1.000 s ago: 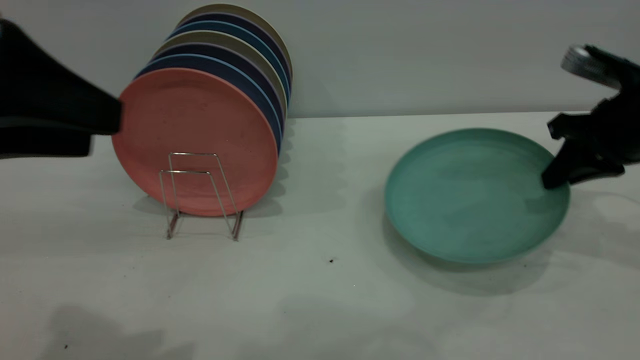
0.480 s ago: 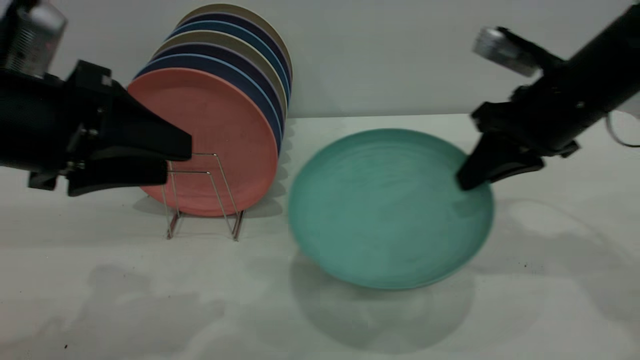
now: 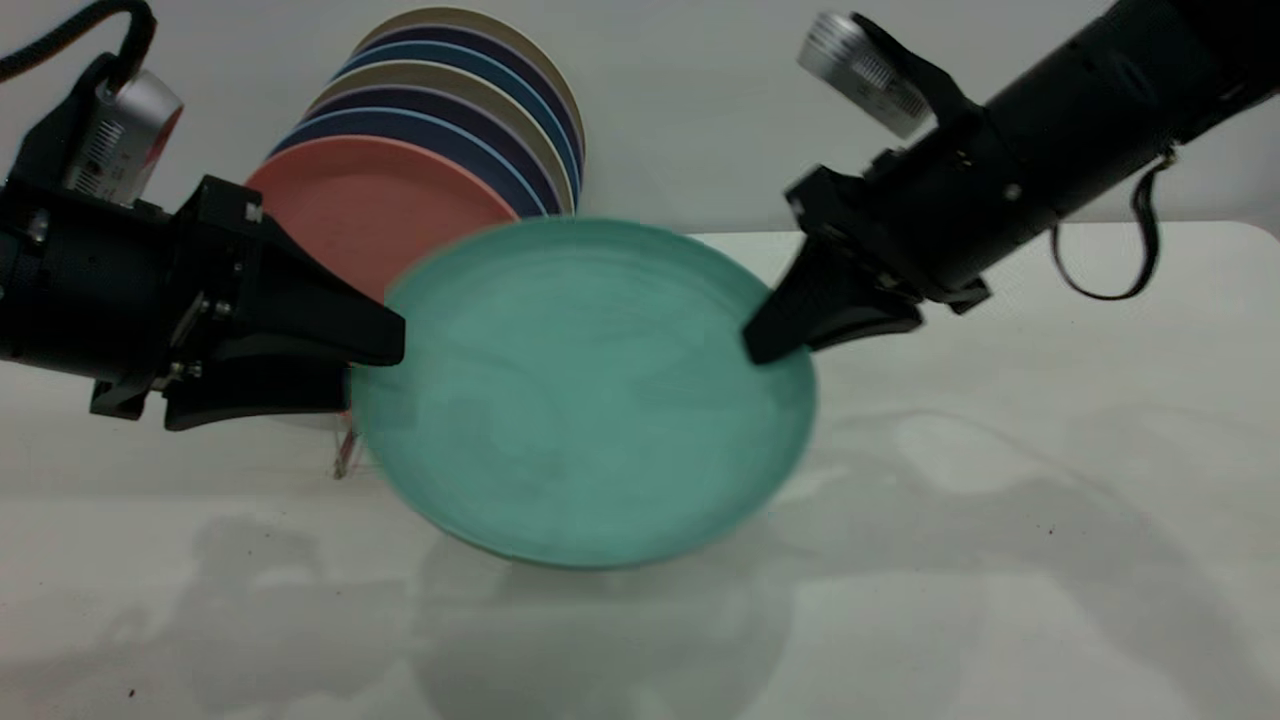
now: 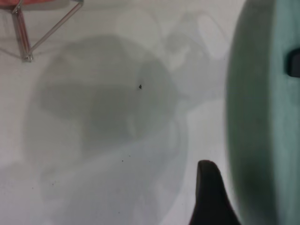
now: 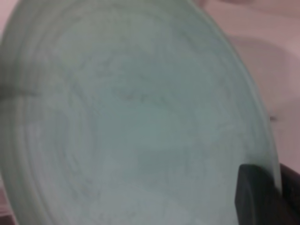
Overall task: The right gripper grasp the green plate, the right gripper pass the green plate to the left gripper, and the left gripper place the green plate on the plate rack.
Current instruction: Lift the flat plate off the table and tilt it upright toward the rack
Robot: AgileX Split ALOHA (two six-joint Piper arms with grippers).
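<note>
Grasp step: complete. The right claw [image 3: 770,345] is clamped on the rim of the green plate [image 3: 585,390], holding it tilted and clear of the table [image 3: 1050,520], over its middle.

Handover: pending. The left claw [image 3: 375,355] sits at the plate's opposite rim with jaws apart; contact appears not yet made.

Placement: pending. The plate rack [image 4: 23,33] near the table's far-left part is mostly hidden behind the plate; free slots cannot be confirmed.

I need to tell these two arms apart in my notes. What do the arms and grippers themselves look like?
Both are matte black. The right gripper has two wedge-shaped tapering fingers, a silver-grey ribbed module above its wrist, and a thin black cable loop hanging below the cylindrical arm. The left gripper has similar wedge fingers, a silver module and a thick black cable.
</note>
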